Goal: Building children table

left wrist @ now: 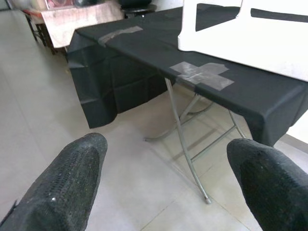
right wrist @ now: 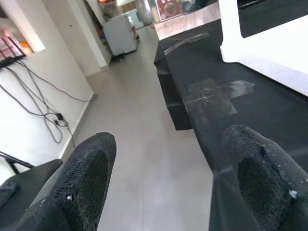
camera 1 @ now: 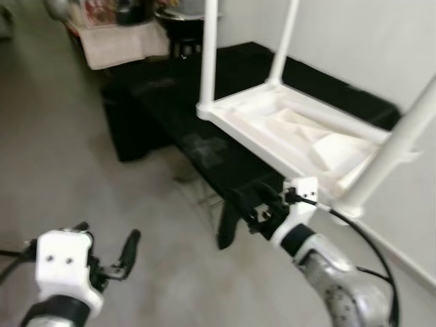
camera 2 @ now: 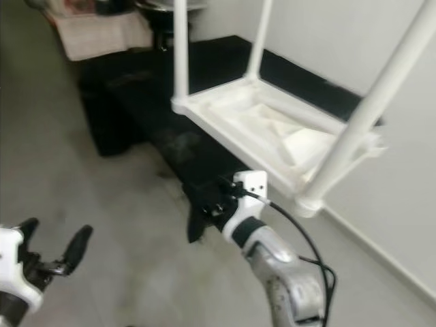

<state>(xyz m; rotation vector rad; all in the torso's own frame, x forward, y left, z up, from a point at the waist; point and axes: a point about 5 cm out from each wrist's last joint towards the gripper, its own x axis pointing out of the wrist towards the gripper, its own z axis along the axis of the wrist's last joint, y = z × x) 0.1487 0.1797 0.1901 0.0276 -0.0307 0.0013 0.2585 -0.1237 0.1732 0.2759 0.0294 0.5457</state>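
Both pincers are hanging wide apart over the pale floor, left pincer low, right pincer right at the bench edge. White kids table is sitting upside down on the black-covered bench, legs sticking up, by the white wall. Grey tape cross is showing near the front edge.

We see a pale tiled floor and a white wall. A folding table under black cloth stands along it, grey tape crosses near its front edge. Cables hang down another wall.
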